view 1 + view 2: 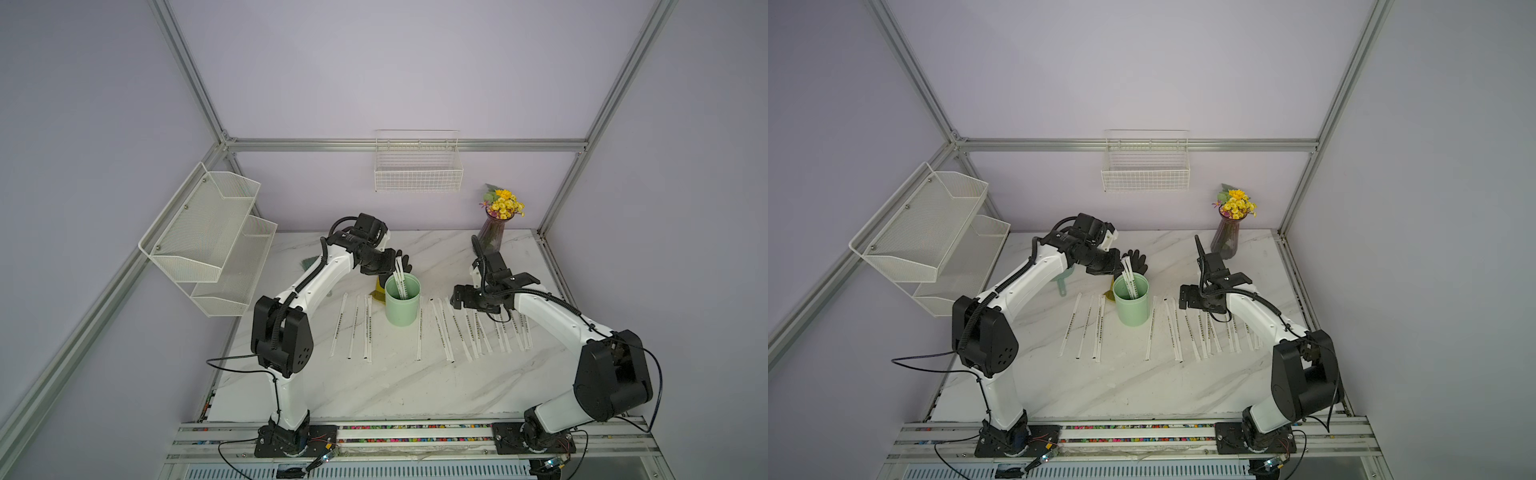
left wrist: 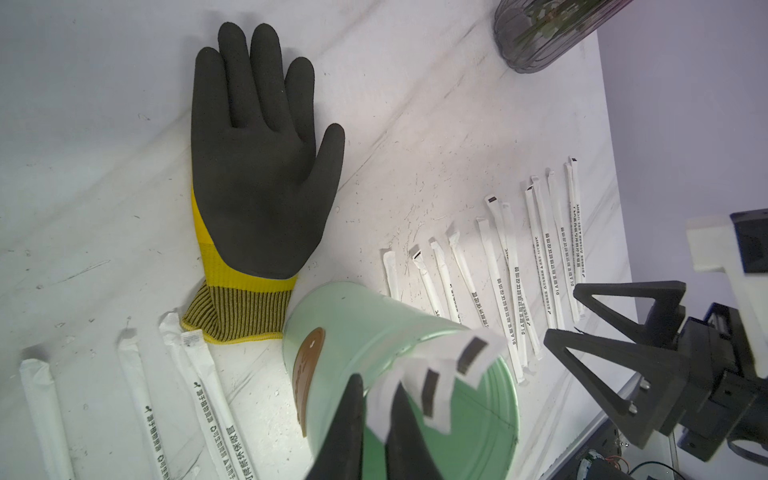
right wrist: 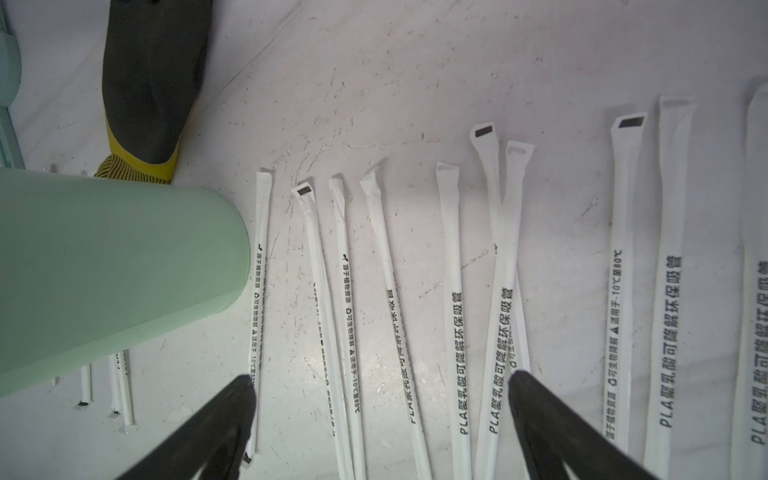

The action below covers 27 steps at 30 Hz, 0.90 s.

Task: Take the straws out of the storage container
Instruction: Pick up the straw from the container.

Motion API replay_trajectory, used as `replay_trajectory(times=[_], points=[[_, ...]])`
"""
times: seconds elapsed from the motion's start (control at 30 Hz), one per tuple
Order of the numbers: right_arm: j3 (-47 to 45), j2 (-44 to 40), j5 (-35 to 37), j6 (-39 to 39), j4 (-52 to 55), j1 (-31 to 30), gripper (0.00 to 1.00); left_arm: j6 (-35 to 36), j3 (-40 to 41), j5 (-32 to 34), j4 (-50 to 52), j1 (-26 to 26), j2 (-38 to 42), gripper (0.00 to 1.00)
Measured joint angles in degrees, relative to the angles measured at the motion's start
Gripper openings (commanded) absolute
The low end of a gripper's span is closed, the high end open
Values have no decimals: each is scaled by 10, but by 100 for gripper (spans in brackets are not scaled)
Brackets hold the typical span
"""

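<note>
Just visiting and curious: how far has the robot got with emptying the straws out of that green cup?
Mostly done: rows of laid-out straws lie on the table beside the green cup. In hand: the left gripper pinches the top of one of the few remaining straws in the cup. Left: pulling those out. The right gripper hangs open, empty.

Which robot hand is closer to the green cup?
Left. The left gripper is right above the cup's rim, pinching a straw that stands in it. The right gripper hangs open off to the cup's side, over straws lying on the table.
</note>
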<state>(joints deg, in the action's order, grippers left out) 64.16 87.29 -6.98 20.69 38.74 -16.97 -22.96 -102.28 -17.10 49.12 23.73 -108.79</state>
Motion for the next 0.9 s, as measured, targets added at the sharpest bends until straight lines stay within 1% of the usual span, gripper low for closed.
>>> replay_trajectory(times=[0.33, 0.63, 0.9], points=[[0, 0, -2, 0, 0, 0, 97, 2, -3, 0, 13, 0, -1, 9], [0, 0, -4, 0, 0, 0, 97, 15, -3, 3, 29, 0, -1, 4], [0, 0, -7, 0, 0, 0, 97, 20, -11, 4, 43, 1, 0, 4]])
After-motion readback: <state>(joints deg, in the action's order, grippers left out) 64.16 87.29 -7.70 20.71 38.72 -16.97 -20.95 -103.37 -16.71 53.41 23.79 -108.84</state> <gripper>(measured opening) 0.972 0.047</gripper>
